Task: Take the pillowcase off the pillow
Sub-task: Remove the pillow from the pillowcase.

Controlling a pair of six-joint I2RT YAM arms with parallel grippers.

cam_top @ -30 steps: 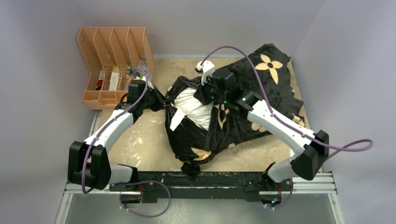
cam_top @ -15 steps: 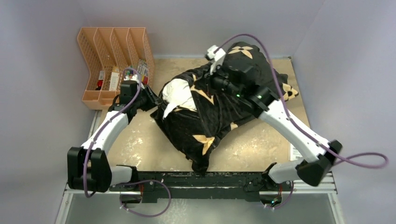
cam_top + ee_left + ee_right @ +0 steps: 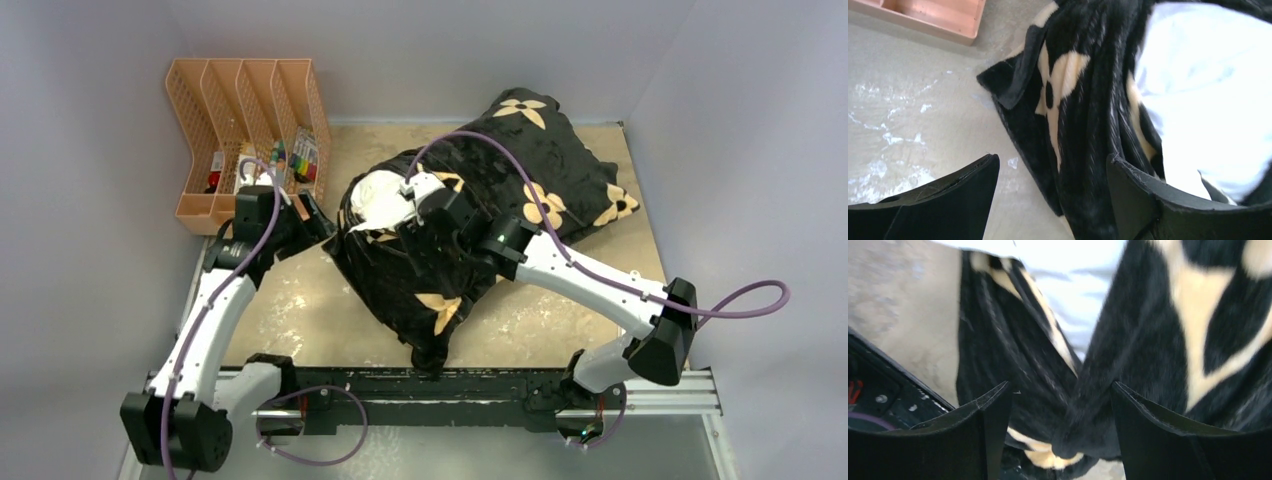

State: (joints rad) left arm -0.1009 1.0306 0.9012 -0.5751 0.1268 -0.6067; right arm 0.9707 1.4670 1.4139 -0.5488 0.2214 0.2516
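The black plush pillowcase [image 3: 470, 215] with tan flower motifs lies bunched on the table, still around most of the pillow. The white pillow [image 3: 380, 193] bulges out of its left opening. My left gripper [image 3: 306, 213] is open just left of that opening. In the left wrist view the pillowcase [image 3: 1073, 125] hem runs loose between the wide jaws of the left gripper [image 3: 1053, 160], with the pillow [image 3: 1208, 90] beyond. My right gripper [image 3: 405, 216] hovers open over the opening. Black folds of pillowcase [image 3: 1148, 340] sit unpinched between the fingers of the right gripper [image 3: 1060, 387], under the pillow [image 3: 1073, 275].
An orange file organizer [image 3: 245, 130] holding markers and small items stands at the back left, its base [image 3: 923, 15] close to my left gripper. Grey walls close in the table on three sides. A black rail [image 3: 430, 385] runs along the near edge.
Both grippers have opened and let go of the pillowcase. The bundle still lies bunched on the table. The right arm has drawn back toward the opening, and the left has shifted left.
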